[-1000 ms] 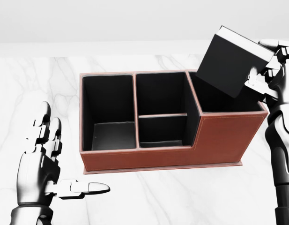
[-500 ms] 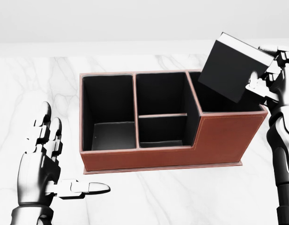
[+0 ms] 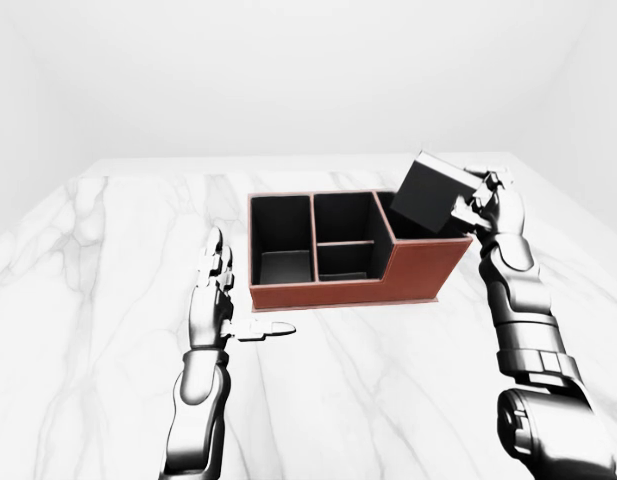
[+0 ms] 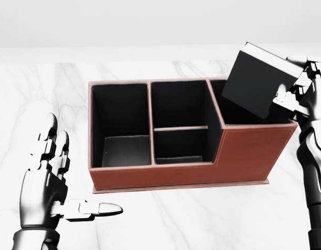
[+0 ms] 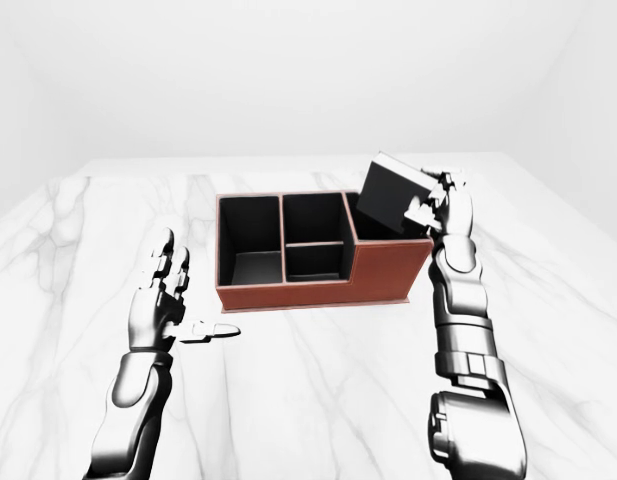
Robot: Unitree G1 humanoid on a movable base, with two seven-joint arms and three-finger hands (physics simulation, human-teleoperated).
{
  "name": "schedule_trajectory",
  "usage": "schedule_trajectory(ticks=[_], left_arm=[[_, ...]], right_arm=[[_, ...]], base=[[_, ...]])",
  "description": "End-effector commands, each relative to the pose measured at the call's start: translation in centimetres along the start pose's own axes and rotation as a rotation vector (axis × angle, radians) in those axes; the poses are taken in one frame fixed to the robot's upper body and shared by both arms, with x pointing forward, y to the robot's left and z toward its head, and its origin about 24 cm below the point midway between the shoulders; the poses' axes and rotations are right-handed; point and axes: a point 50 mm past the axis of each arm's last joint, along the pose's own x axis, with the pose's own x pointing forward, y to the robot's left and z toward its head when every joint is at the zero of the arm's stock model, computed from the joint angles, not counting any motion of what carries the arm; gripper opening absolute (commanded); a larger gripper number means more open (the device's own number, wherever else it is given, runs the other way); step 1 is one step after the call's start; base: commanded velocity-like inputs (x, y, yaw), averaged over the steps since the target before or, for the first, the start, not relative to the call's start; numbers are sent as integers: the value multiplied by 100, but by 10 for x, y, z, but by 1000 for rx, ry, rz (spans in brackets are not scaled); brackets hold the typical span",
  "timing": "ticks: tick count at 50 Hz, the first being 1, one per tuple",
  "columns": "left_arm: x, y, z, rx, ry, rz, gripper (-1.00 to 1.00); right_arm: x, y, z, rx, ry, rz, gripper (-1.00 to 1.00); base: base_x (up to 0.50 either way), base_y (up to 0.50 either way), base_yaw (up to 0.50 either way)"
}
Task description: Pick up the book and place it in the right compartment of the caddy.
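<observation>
Right robot hand (image 4: 300, 88) pinches the book (image 4: 259, 80) at upper right of head view, tilted, lower corner dipping into the caddy (image 4: 202, 172)'s right compartment, w/ long axis slanting. Left robot hand (image 4: 48, 174) spread, idle, lower left.

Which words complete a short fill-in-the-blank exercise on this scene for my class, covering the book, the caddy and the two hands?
1. The black book is held by the robot's ____ hand.
2. The book hangs tilted over the caddy's ____ compartment.
3. The left hand is open and holds ____.
4. The caddy stands on a white ____ table.

Missing words: right; right; nothing; marble
</observation>
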Motion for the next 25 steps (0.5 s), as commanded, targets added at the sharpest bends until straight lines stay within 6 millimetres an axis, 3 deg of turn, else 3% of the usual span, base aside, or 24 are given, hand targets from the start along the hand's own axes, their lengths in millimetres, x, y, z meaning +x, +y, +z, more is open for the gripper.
schedule_trajectory(ticks=[1,25], left_arm=[[0,0,0,0,0,-1,100],[0,-1,0,-1,0,-5,100]], right_arm=[[3,-4,7,54,-18,-16,-100],[6,-6,-6,35,47,-25,-100]], base=[[0,0,0],[0,0,0]])
